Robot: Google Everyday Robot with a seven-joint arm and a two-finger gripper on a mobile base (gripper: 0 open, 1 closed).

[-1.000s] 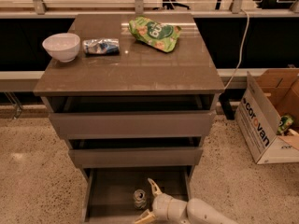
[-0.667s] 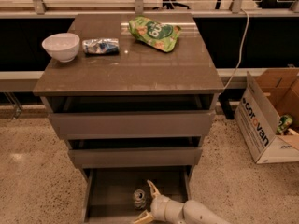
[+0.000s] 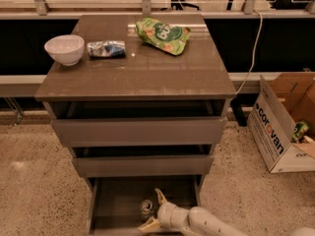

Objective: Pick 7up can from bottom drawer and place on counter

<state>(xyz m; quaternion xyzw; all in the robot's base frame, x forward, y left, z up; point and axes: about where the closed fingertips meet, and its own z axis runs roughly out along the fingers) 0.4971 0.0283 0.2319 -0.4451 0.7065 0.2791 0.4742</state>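
Observation:
The 7up can (image 3: 146,208) stands upright on the dark floor of the open bottom drawer (image 3: 118,200), silver end up. My gripper (image 3: 153,210) reaches into the drawer from the lower right. Its fingers (image 3: 160,196) are spread open, one behind the can and one in front of it, and they have not closed on it. The glossy brown counter (image 3: 142,70) tops the drawer unit above.
On the counter stand a white bowl (image 3: 64,48), a blue-silver can lying on its side and a green snack bag (image 3: 162,34). The two upper drawers are pulled partly out. An open cardboard box (image 3: 280,127) sits on the floor at the right.
My gripper has slid a little to the left toward the can, with the fingers still spread. The can has not moved.

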